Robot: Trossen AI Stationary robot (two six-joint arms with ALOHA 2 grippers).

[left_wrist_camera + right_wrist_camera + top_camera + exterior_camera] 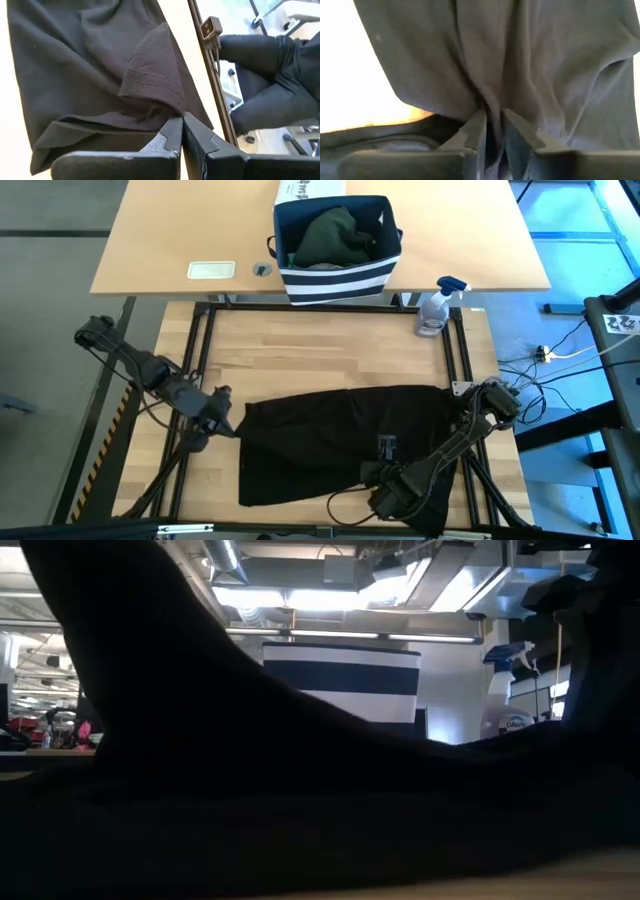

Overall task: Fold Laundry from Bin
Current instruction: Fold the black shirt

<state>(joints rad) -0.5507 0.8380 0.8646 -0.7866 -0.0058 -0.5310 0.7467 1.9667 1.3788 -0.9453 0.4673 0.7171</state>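
Two grippers grasp one black garment (340, 442) with its left end held up off the near counter (320, 350). The left gripper (232, 428) is clenched on the cloth's left edge by a sleeve hem; the right gripper (378, 498) pinches a bunch of cloth at the near right. More laundry, a dark green piece (330, 238), sits in the bin (340, 280) on the far side. The step looks like making the first fold. Next, both grippers would need to open and let go of the cloth.
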